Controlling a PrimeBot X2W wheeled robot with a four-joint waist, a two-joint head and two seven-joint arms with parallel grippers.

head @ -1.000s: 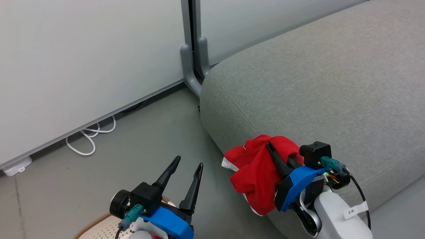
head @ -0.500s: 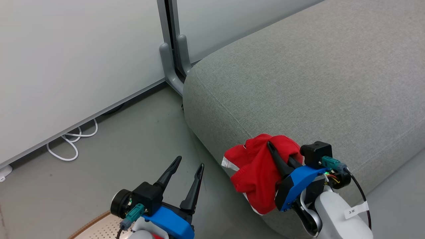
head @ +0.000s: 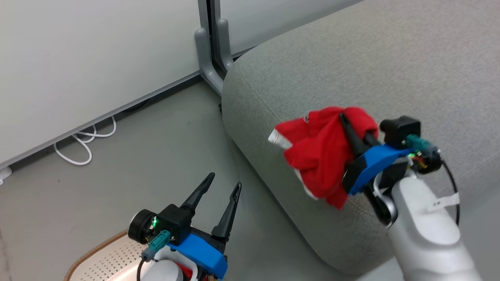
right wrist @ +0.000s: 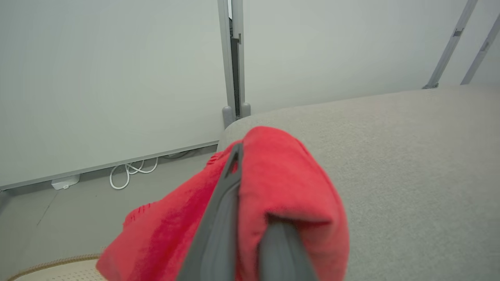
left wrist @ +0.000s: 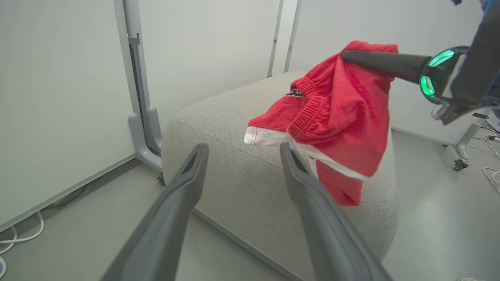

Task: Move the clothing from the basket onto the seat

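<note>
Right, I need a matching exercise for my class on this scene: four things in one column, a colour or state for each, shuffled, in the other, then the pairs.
Things
1. left pincer
2. right pincer
3. basket
4. seat

Colour or state
A. grey fabric
B. shut on the red garment
C. cream, perforated, brown rim
D. open, nothing between its fingers

Pairs: 1-D, 2-B, 3-C, 4-A

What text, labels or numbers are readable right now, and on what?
White tag on the right forearm: dark marks, too blurred to read.
Dark print on the red garment, by its waistband: partly hidden in a fold, unreadable.
Nothing else carries legible text.
</note>
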